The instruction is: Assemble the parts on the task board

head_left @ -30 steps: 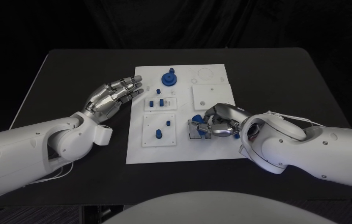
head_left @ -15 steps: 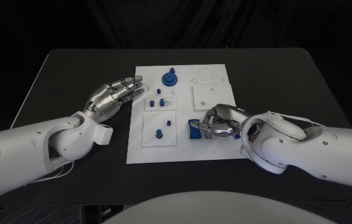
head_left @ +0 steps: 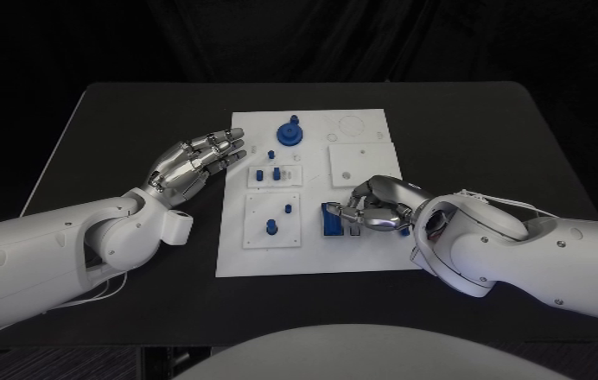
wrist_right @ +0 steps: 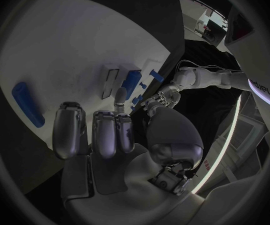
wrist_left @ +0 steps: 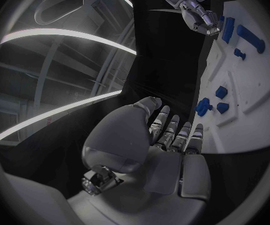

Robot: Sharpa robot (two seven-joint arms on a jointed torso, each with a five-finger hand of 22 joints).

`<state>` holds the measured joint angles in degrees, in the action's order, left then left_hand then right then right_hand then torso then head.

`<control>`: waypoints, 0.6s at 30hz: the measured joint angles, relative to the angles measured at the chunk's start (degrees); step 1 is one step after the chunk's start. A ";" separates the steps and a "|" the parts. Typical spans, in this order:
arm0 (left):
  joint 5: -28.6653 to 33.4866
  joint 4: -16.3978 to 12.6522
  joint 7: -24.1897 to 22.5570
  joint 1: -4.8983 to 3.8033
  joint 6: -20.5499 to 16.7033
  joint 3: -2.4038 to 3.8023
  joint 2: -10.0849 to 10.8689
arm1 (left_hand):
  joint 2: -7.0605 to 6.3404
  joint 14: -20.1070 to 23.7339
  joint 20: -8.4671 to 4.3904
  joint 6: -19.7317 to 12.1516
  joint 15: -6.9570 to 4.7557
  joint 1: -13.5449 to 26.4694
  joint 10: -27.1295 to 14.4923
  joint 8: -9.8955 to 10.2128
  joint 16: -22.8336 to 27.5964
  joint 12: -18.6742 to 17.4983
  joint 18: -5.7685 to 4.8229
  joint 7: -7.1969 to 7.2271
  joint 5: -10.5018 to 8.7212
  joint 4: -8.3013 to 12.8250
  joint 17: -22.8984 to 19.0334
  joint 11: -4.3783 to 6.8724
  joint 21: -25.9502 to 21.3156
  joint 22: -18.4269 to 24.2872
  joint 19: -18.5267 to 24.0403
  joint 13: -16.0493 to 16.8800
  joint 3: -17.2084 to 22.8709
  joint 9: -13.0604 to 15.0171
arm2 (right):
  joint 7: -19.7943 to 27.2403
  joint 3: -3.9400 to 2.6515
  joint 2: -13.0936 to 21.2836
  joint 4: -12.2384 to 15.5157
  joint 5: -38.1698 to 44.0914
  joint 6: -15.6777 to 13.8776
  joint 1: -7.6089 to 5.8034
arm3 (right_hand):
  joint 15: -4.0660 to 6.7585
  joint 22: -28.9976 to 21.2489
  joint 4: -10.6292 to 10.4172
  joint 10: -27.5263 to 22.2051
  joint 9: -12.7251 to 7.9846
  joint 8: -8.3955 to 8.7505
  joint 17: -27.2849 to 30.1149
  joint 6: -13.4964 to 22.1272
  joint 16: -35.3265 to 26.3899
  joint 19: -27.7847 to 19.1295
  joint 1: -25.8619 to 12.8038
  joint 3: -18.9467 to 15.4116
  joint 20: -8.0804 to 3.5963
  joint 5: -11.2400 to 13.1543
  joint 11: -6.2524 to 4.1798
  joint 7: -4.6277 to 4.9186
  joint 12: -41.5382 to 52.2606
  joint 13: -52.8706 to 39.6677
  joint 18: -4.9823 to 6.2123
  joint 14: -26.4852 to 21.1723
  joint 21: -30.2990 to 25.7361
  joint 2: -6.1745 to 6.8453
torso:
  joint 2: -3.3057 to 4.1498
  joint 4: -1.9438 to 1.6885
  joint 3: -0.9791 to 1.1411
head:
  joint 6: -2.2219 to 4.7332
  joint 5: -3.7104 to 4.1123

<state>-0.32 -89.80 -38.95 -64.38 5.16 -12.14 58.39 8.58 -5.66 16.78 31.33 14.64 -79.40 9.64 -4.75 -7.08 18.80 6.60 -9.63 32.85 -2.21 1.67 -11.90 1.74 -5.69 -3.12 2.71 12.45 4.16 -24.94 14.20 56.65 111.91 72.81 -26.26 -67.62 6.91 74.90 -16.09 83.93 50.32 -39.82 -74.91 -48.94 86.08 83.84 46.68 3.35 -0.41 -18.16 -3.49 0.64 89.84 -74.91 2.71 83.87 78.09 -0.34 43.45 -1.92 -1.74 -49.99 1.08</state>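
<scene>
Since a second ago the right hand [head_left: 374, 210] has stayed closed at the blue part [head_left: 332, 221], which now sits on the task board [head_left: 361, 255] at its curled fingers. Left hand [head_left: 194, 162] hovers spread above the desk [head_left: 124, 121]. Small and rigid, probably light; pinching its long sides looks best.

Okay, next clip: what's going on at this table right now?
A two-armed robot is assembling small blue parts on a white task board. Its right hand is down over the board's near right area, fingers curled at a blue part; whether it actually grips it is unclear. The left hand hovers open beside the board's left edge. A round blue piece sits at the far end.
</scene>
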 measured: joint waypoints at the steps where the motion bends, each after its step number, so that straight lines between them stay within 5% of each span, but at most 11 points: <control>1: 0.00 -0.01 0.00 0.00 0.01 0.00 0.03 | 0.00 0.00 0.00 0.00 0.00 0.00 0.00 0.00 0.00 0.00 0.00 0.00 0.00 0.00 0.00 0.00 0.00 0.00 0.00 0.00 0.00 0.00 | 0.28 0.00 0.21 0.19 -0.09 -0.11 0.00 | 0.00 0.00 0.28 0.00 0.16 0.00 0.00 0.00 0.00 0.00 1.24 0.18 0.00 -0.94 0.00 0.00 0.00 0.00 0.00 0.00 0.00 0.17 | 0.00 0.00 0.00 | 0.00 -0.01; 5: 0.00 -0.06 0.00 0.01 0.02 0.00 0.15 | 0.00 0.00 0.21 0.21 0.00 0.00 0.00 0.00 0.00 0.00 0.01 0.21 0.00 0.00 0.00 0.00 0.00 0.00 -0.21 0.00 0.00 0.00 | 1.55 0.01 1.49 1.06 -0.48 -0.57 0.00 | 0.00 0.00 1.08 0.00 0.80 0.00 0.00 0.21 0.00 0.00 5.69 0.30 0.00 -3.13 0.00 0.21 0.00 0.00 -0.01 0.00 0.00 0.78 | 0.00 -0.01 0.00 | 0.00 -0.07; 12: 0.00 -0.24 0.00 0.01 0.03 0.00 0.58 | 0.00 0.00 0.18 0.41 0.00 0.00 0.04 0.00 -0.04 0.05 0.01 0.01 0.00 0.16 0.00 -0.04 0.00 -0.07 -0.24 0.00 0.16 0.05 | 2.62 0.02 5.42 3.16 -0.82 -1.35 0.00 | 0.00 0.00 1.20 0.00 1.35 0.00 0.00 0.42 0.00 0.00 7.97 0.19 0.00 -5.60 0.00 -0.01 0.00 0.00 -0.01 0.00 0.00 0.98 | 0.00 -0.02 0.00 | 0.00 -0.24; 18: -0.01 -0.74 0.00 0.02 -0.03 -0.01 1.02 | 0.00 -0.20 0.00 0.83 0.20 0.00 0.67 -0.22 -0.22 0.67 0.01 0.02 0.00 0.31 0.05 -0.26 0.23 -0.13 -0.42 0.08 0.31 0.12 | 2.03 0.02 10.12 5.04 0.14 -1.45 -0.16 | 0.00 0.00 1.24 0.00 1.56 0.49 0.00 0.63 0.00 0.00 10.53 0.15 0.00 -10.89 0.00 0.20 0.00 0.01 -0.01 0.00 0.00 1.83 | 0.00 -0.01 -0.01 | 0.00 -0.36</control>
<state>-0.32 -90.54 -38.95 -64.36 5.13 -12.14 59.41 8.58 -5.86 16.78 32.16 14.85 -79.40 10.31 -4.97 -7.31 19.47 6.61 -9.61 32.85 -1.90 1.73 -12.15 1.96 -5.82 -3.54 2.80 12.76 4.27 -22.91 14.22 66.77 116.95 72.95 -27.72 -67.78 6.91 74.90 -14.85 83.93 51.88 -39.33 -74.91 -48.31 86.08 83.84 57.21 3.49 -0.41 -29.05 -3.49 0.85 89.84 -74.91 2.70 83.87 78.10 1.49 43.45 -1.93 -1.75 -49.99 0.72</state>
